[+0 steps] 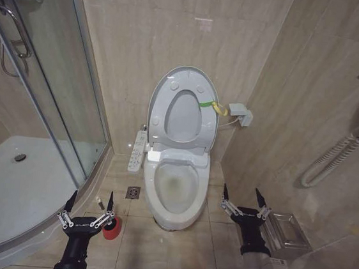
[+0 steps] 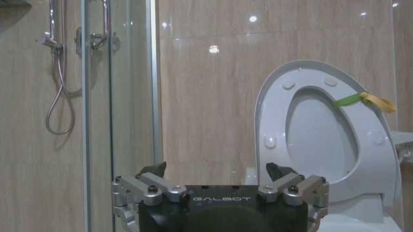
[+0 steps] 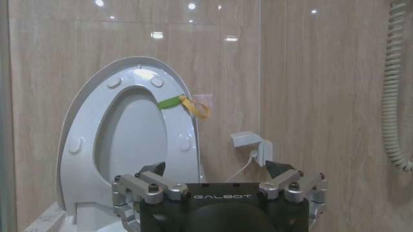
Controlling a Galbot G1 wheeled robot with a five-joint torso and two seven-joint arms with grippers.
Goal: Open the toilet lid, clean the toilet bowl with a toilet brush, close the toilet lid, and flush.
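The toilet lid (image 1: 182,118) stands raised against the back wall with the ring seat up in front of it, and a yellow-green band (image 1: 213,105) is tied at its edge. Below, the toilet bowl (image 1: 174,186) is uncovered, with a white button panel (image 1: 138,151) on its side. A red holder cup (image 1: 112,227) stands on the floor left of the bowl, and a thin pale stick of the toilet brush (image 1: 99,201) rises from it. My left gripper (image 1: 91,196) hangs open just beside that cup. My right gripper (image 1: 242,191) is open to the right of the bowl. Each wrist view faces the lid (image 2: 319,140) (image 3: 129,140).
A curved glass shower enclosure (image 1: 48,101) with its raised tray closes off the left. A floor drain (image 1: 133,192) lies between panel and cup. A metal box (image 1: 288,232) sits low on the right wall, with a coiled cord (image 1: 331,160) above and a wall socket (image 1: 241,113) beside the lid.
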